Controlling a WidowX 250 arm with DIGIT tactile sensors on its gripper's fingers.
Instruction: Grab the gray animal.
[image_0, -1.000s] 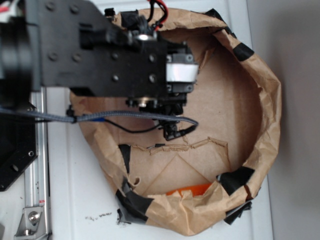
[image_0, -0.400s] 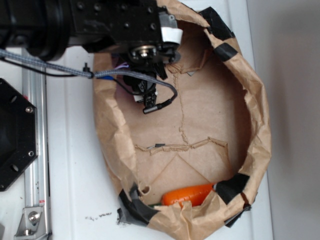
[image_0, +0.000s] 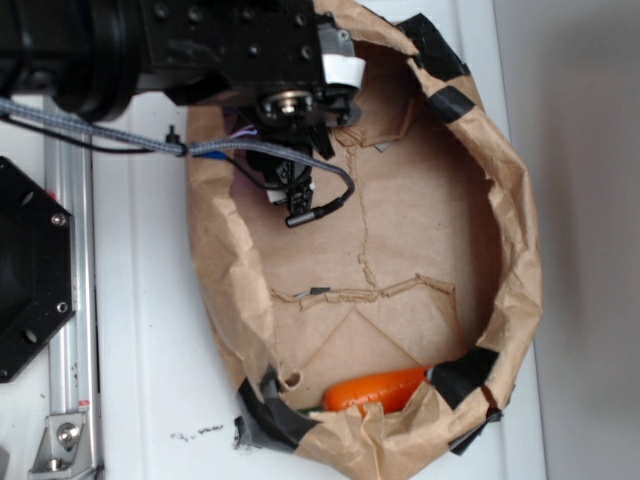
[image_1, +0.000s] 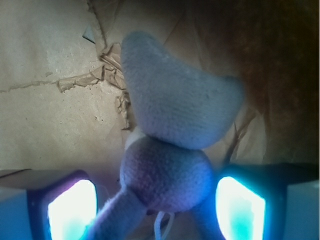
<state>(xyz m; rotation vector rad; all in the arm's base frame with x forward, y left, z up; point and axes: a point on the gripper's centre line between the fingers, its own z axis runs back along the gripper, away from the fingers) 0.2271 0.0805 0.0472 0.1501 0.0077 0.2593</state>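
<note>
The gray animal (image_1: 172, 125) fills the wrist view, a soft gray plush lying on the brown paper floor of the bag. Its round lower part sits between my two lit fingers (image_1: 72, 210), with a white string loop (image_1: 161, 225) hanging under it. My gripper (image_1: 156, 210) is open and straddles the toy; the right finger is close to it and a gap shows on the left. In the exterior view the gripper (image_0: 290, 185) hangs low in the upper left of the bag, and the arm hides the gray animal.
A crumpled brown paper bag (image_0: 520, 250) with black tape patches walls in the work area. An orange carrot-shaped object (image_0: 375, 390) lies against its near wall. A metal rail (image_0: 70, 300) and a black plate (image_0: 30, 270) stand at the left on the white table.
Over the last second the arm moved up and left in the exterior view, the bag shifted and the carrot came into fuller view. Nothing differs in the last 0.4 s.
</note>
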